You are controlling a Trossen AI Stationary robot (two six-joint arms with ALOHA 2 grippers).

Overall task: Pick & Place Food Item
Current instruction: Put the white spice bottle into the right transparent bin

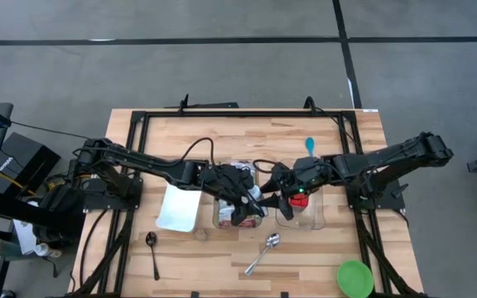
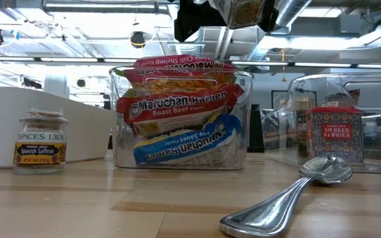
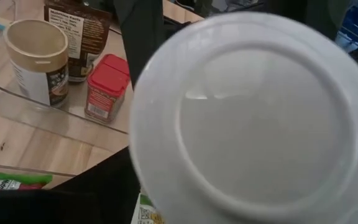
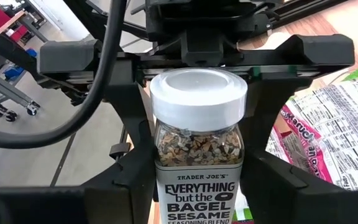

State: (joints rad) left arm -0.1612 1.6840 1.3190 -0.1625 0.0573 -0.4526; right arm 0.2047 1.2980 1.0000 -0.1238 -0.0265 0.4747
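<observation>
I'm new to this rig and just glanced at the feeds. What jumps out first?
The jar of Everything but the Bagel seasoning, white-lidded, held in mid-air between the right arm's fingers above the ramen bin. Beside that bin stand a small saffron jar and, lying in front, a metal spoon.

You are looking level across a pale wooden table (image 2: 78, 198). At the centre stands a clear plastic bin (image 2: 180, 116) packed with ramen packets (image 2: 180, 109): red roast beef and chili shrimp ones, with a blue soy sauce packet at the bottom. On your left, a small jar of saffron (image 2: 40, 141) stands just in front of a white tub (image 2: 5, 125). On your right, a metal spoon (image 2: 290, 197) lies on the table, bowl towards a second clear bin (image 2: 376, 89) holding a red tin of smoked paprika (image 2: 335, 134). At the top edge, dark robot parts hold a seasoning jar (image 2: 243, 12) above the centre bin.
</observation>
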